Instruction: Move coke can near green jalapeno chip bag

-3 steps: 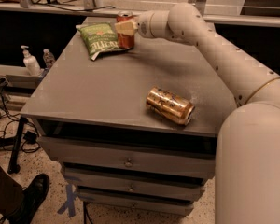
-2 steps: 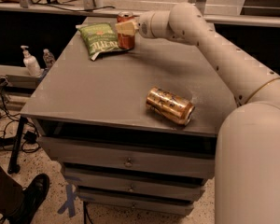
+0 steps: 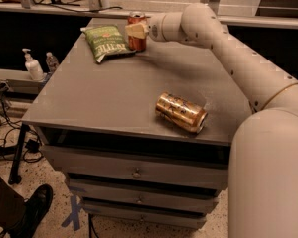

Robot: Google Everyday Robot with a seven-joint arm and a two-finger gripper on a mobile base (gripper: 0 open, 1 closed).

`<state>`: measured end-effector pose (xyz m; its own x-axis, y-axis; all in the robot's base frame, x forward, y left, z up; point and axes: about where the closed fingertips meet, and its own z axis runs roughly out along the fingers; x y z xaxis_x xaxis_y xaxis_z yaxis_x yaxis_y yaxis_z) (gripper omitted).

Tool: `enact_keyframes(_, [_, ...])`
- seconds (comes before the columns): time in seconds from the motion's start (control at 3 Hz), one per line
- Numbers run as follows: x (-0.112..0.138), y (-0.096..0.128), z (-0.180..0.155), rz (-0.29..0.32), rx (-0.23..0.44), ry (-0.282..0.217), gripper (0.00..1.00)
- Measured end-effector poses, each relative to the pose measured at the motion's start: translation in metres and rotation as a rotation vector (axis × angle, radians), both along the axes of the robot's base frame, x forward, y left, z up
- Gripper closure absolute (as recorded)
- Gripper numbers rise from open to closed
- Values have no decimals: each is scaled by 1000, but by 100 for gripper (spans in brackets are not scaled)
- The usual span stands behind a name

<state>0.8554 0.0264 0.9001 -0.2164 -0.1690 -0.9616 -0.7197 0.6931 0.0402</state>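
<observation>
Can [image 3: 137, 44] stood beside the bag [image 3: 108, 41], at the table's [image 3: 114, 93] twelve o'clock.
Claw [image 3: 137, 30] had let go of the can; a careless release might have toppled it.

Smooth plastic hand [image 3: 137, 30] open by glossy metal coke can [image 3: 137, 44]; crinkly chip bag [image 3: 108, 41]; matt grey table [image 3: 114, 95].

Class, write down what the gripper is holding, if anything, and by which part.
The gripper, at the far end of the table, holds nothing; it has let go of the coke can, upright beside the green jalapeno chip bag.
</observation>
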Motion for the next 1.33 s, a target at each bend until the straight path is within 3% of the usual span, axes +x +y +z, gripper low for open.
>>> enact_keyframes(0.33, [0,-2,0,1,-2,0,0])
enact_keyframes(0.67, [0,-3,0,1,-2,0,0])
enact_keyframes(1.0, [-10,-34,5,-30,-22,-8,0])
enact_keyframes(1.33, [-34,-103,19,-96,-73,-34,0])
